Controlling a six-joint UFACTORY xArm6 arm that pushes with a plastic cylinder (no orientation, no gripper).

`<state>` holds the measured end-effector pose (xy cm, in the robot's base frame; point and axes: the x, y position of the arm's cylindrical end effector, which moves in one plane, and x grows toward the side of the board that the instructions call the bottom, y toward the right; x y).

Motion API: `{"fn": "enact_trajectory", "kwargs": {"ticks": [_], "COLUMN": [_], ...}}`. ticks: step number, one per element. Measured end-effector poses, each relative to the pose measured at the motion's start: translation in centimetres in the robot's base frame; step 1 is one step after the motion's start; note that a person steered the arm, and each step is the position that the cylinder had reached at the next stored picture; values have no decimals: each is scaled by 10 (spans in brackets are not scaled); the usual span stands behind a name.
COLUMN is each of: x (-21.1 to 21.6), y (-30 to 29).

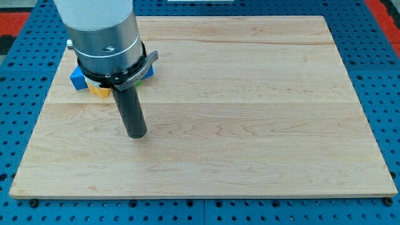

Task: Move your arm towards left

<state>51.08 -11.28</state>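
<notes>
My tip (137,134) rests on the wooden board (250,112) at the view's left of centre. The dark rod rises from it into the silver arm body (105,37) at the view's top left. A blue block (77,79) and a yellow block (99,90) lie just above and left of the tip, partly hidden by the arm. A sliver of a green block (148,72) shows at the arm's right side. The tip is apart from all of them, below and to their right.
The board lies on a blue perforated table (375,75). A red strip (15,19) shows at the view's top left corner and another (381,9) at the top right.
</notes>
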Motion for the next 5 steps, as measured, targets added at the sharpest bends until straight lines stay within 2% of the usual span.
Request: {"fn": "enact_trajectory", "kwargs": {"ticks": [2,5], "x": [-1,-1], "y": [-69,-79]}}
